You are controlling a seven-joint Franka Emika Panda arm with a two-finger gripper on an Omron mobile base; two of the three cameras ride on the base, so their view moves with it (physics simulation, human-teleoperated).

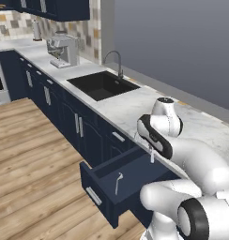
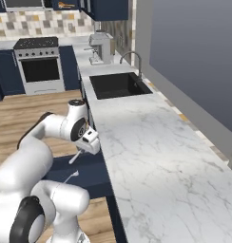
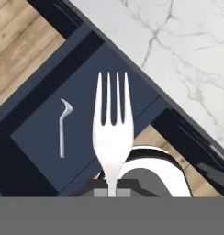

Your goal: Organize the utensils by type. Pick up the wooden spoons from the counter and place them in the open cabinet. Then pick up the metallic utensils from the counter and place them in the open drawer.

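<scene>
Fork (image 3: 113, 126), white with four tines, is pinched by its handle in my gripper (image 3: 113, 193), whose jaws are clenched on it, and it hangs tines-forward over the open drawer (image 1: 117, 185). I hold it there because the metal utensils belong in this navy drawer, where another thin metal utensil (image 3: 63, 128) with a bent tip already lies on the floor of the box. The white marble worktop (image 2: 156, 156) beside the drawer looks bare of spoons from here, so I judge this drop to be near the task's end.
</scene>
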